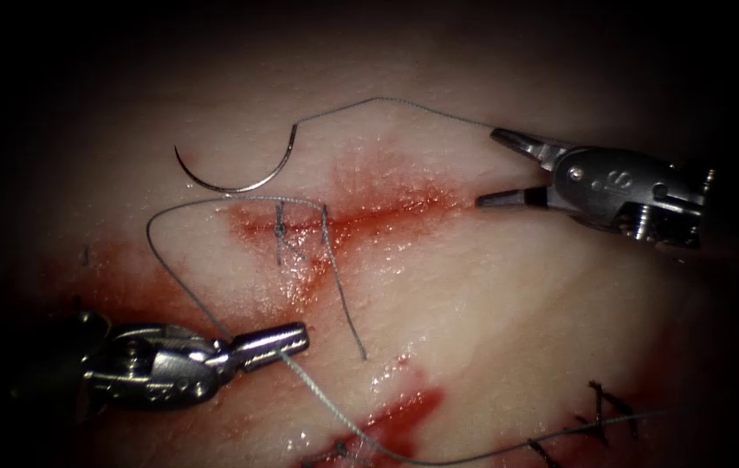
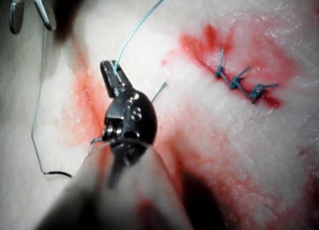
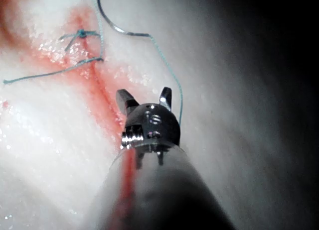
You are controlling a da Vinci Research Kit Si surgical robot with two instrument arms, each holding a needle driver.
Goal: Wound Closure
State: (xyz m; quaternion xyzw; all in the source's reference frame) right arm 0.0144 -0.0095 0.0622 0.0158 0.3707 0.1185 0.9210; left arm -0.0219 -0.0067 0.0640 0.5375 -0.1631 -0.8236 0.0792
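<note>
Left tool (image 1: 278,342): jaws clenched on the thread (image 1: 180,279), below the cut (image 1: 334,224). Right tool (image 1: 495,166): jaws released, grasping nothing, thread passing by the upper one. Needle (image 1: 235,178) lies free on the tissue (image 1: 508,295), above the cut's left end, not in it

The pale, red-stained slab of tissue (image 1: 490,303) carries a curved steel needle (image 1: 235,180) lying free just above its cut (image 1: 343,221), grey thread (image 1: 334,286) trailing across.
</note>
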